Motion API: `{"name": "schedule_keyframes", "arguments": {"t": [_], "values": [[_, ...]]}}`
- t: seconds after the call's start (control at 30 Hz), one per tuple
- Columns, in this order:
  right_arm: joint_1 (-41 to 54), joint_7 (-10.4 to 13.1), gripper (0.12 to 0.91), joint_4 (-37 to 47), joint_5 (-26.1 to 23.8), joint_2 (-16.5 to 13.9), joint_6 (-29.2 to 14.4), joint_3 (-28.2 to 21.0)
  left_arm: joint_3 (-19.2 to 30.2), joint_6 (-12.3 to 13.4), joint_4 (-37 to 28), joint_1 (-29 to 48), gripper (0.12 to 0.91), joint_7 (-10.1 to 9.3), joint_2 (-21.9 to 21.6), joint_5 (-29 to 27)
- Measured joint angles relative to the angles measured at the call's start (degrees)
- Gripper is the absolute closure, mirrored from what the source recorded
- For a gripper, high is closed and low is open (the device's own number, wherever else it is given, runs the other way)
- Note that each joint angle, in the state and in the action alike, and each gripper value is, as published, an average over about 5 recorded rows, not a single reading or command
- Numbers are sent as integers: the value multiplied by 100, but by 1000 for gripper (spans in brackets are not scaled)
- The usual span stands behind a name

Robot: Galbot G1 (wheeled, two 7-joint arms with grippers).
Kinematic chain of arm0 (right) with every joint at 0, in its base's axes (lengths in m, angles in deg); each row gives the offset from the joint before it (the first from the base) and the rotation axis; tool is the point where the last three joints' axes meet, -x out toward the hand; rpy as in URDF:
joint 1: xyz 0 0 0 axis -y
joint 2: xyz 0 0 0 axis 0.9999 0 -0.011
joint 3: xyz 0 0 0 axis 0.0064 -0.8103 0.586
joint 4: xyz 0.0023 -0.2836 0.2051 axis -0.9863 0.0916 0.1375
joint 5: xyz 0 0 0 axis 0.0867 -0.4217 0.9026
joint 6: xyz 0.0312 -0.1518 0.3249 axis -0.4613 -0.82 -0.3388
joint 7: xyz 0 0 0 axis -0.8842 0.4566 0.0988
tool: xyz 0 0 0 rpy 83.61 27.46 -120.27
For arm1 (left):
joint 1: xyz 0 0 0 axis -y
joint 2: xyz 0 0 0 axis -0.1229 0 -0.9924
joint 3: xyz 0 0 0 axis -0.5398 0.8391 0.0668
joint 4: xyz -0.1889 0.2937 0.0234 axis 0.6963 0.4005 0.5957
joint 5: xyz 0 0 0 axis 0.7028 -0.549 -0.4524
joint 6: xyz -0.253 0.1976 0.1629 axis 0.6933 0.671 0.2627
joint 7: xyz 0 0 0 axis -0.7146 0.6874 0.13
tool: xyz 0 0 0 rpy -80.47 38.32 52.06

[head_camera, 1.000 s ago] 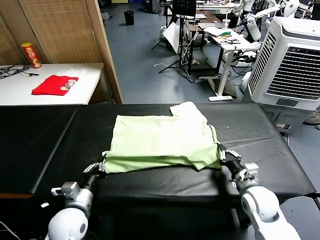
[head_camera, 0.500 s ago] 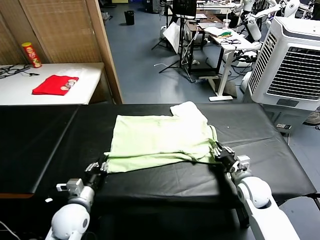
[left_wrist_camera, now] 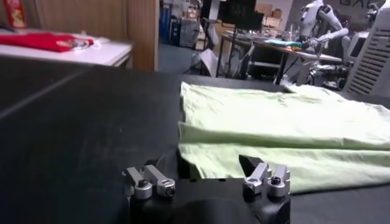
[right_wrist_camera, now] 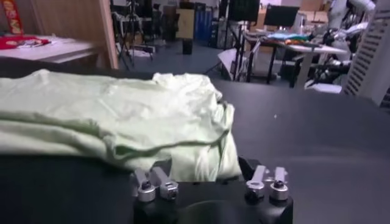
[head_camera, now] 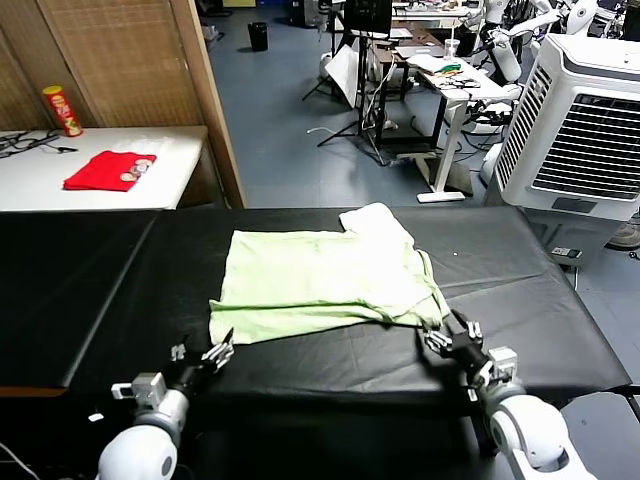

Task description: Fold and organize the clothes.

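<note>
The clothes, one pale green T-shirt (head_camera: 325, 285), lie folded on the black table (head_camera: 540, 300) with one sleeve (head_camera: 375, 220) sticking out at the back. My left gripper (head_camera: 203, 351) sits open just short of the shirt's front left corner (left_wrist_camera: 201, 152); in the left wrist view the gripper (left_wrist_camera: 199, 160) has the fabric edge just ahead of its spread fingers. My right gripper (head_camera: 450, 336) is open at the front right corner. In the right wrist view a hanging fold (right_wrist_camera: 195, 161) lies between that gripper's (right_wrist_camera: 203, 162) spread fingers, which stand clear of it.
A red folded garment (head_camera: 110, 170) and a red can (head_camera: 62, 110) rest on a white side table at the back left. A wooden partition (head_camera: 205, 100) stands behind the table, and a white air cooler (head_camera: 585, 120) to the right. The table's front edge is right behind both grippers.
Both grippers opened and let go of the shirt's front edge, then drew back toward the table's near edge. The shirt's front fold still stands up in a ridge.
</note>
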Motion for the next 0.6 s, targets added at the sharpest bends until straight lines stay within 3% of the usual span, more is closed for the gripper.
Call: {"name": "schedule_keyframes", "arguments": {"t": [0.13, 0.3, 0.4, 0.6], "values": [[11, 43, 862, -32, 52, -43, 35, 7, -7, -10, -94, 10, 548, 30, 1, 115], [-53, 226, 897, -292, 389, -222, 407, 133, 7, -47, -142, 21, 830, 23, -22, 87], [-156, 303, 899, -520, 590, -344, 697, 255, 18, -88, -69, -41, 905, -6, -99, -127], [-591, 427, 900, -999, 718, -423, 1113, 514, 15, -164, 213, -280, 903, -70, -416, -403]]}}
